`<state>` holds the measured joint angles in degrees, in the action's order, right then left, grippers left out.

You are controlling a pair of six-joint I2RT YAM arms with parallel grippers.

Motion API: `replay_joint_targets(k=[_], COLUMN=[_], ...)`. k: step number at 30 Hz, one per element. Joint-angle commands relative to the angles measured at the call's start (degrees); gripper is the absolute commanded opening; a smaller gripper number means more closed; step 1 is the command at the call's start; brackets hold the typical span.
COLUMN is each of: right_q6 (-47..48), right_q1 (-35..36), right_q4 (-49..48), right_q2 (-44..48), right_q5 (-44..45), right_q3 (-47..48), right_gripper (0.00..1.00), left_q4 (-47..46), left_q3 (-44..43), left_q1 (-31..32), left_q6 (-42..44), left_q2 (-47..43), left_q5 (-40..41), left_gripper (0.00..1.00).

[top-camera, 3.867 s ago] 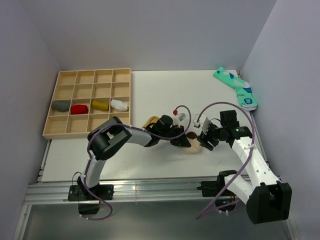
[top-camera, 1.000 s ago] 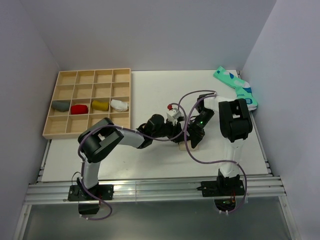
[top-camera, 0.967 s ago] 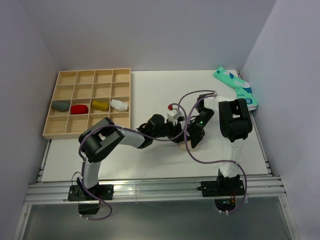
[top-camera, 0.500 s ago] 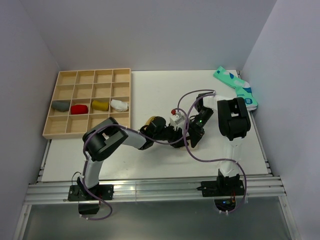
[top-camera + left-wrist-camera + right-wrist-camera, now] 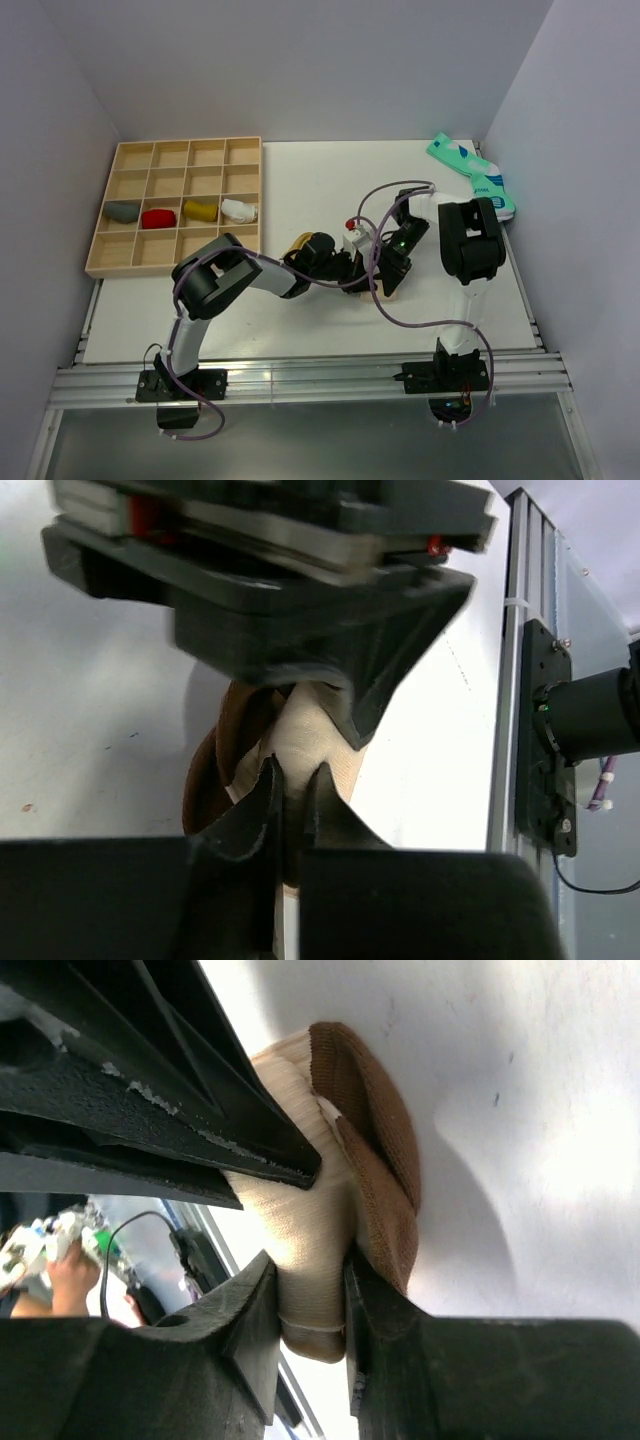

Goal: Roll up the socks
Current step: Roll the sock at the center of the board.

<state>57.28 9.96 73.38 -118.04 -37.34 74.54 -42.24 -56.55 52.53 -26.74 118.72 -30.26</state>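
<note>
At centre frame, the beige sock (image 5: 312,730) sits bunched between left tool (image 5: 293,785) and right tool (image 5: 308,1270), each pinching its fabric.

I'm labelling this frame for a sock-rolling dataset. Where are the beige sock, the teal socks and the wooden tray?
beige sock (image 5: 300,1225): right wrist view, on its cream body.
teal socks (image 5: 468,166): top external view, middle of the pair.
wooden tray (image 5: 125,269): top external view, its near rim.

beige sock (image 5: 310,1220) banded dark brown; green socks (image 5: 472,172) patterned white, blue.
</note>
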Motion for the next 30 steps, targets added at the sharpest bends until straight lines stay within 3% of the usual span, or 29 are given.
replay_joint_targets(k=[1, 5, 11, 19, 30], right_q6=[-2.86, -5.15, -8.05, -9.72, -7.97], right_q1=[-0.02, -0.02, -0.11, -0.46, -1.43], right_q4=[-10.88, -18.26, -25.73, -31.28, -29.53], right_q2=[5.00, 11.68, 22.49, 33.04, 31.65], right_q5=[3.85, 6.49, 8.42, 9.04, 3.42], right_q3=[-3.78, -9.66, -15.47, -19.96, -17.15], right_gripper=[0.34, 0.50, 0.60, 0.67, 0.73], left_q4=[2.25, 3.04, 7.51, 13.85, 18.42], left_q3=[-1.10, -0.58, -1.45, -4.52, -7.60], left_q1=[0.55, 0.55, 0.11, -1.12, -3.57], left_q6=[-1.81, -4.28, -6.39, -7.97, -10.17], left_q2=[3.00, 4.33, 5.38, 6.53, 8.90], left_q5=[-0.76, -0.77, -0.33, -1.55, -6.56], left_gripper=[0.00, 0.00, 0.00, 0.00, 0.00])
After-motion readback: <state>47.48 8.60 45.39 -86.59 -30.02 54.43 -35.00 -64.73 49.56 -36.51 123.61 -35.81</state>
